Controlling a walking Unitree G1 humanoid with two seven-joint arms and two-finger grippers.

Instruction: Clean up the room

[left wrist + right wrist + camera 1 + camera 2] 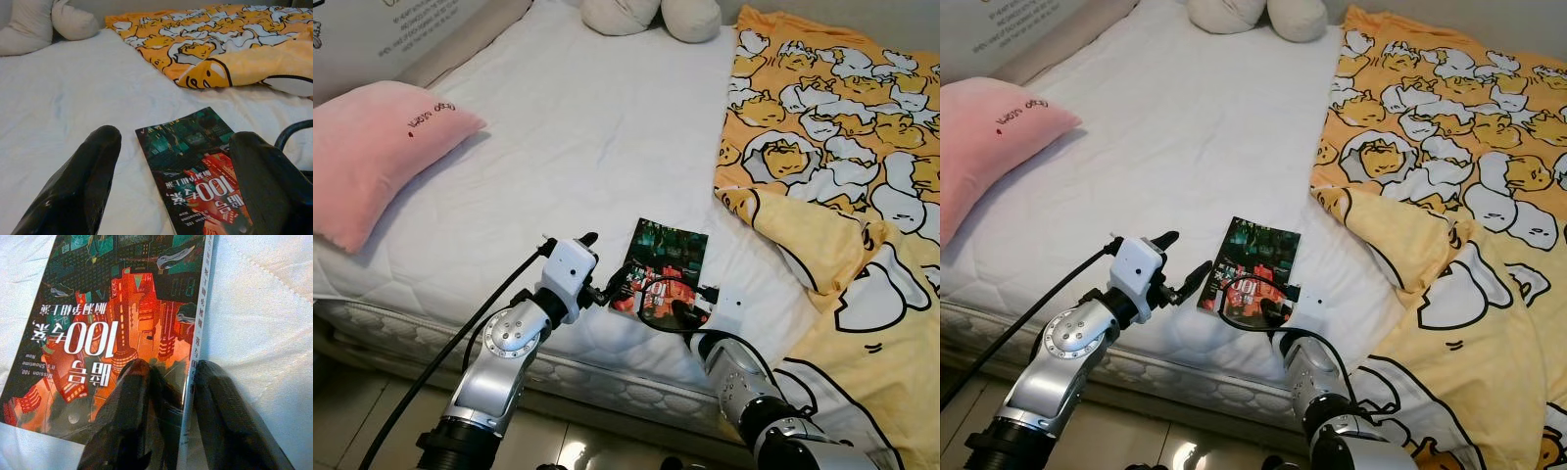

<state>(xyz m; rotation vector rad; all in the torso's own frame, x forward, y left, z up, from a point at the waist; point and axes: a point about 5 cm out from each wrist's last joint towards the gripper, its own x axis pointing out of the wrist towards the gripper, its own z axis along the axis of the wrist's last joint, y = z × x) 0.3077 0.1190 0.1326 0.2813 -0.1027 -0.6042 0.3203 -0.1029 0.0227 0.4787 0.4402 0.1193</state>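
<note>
Here I see the book lying flat near the bed's front edge. My right end effector straddles its spine edge, fingers apart, not yet clamped. My left end effector hangs open just beside the book.

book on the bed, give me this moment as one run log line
book flat on mattress | right tool straddles its spine edge | left tool open beside it | not lifted

Book cover: a large "100" among Chinese characters, seen upside down, with small English lines beside it, apparently "Mission 100, It's Showtime Now". Spine: small print, illegible. Pink pillow: short dark script, too small to read. Headboard: faint lettering, unreadable.
</note>
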